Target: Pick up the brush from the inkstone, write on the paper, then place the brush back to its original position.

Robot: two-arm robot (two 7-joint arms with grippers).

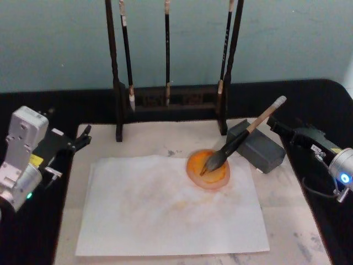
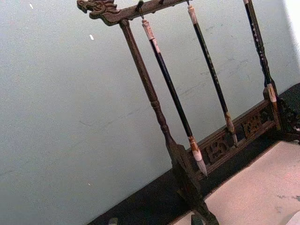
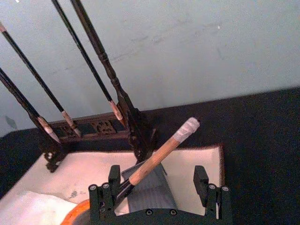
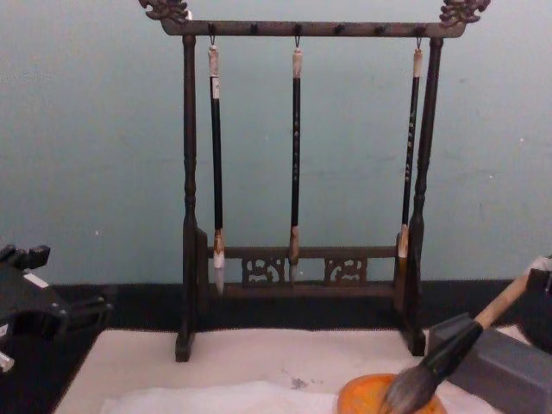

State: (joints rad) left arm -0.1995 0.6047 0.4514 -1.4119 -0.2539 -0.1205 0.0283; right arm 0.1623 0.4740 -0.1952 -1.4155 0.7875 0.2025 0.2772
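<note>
The brush leans its tan handle on the grey inkstone block, with its dark bristles down in an orange dish. That dish sits on the far right corner of the white paper. My right gripper hovers just right of the inkstone, short of the handle's whitish end, not touching it. In the right wrist view its fingers stand apart, open, and the brush runs up between them farther off. My left gripper hovers open at the mat's far left corner, holding nothing.
A dark wooden rack with three thin black brushes hanging from it stands at the back of the cream mat. Black tabletop lies on both sides of the mat. A pale blue-green wall rises behind.
</note>
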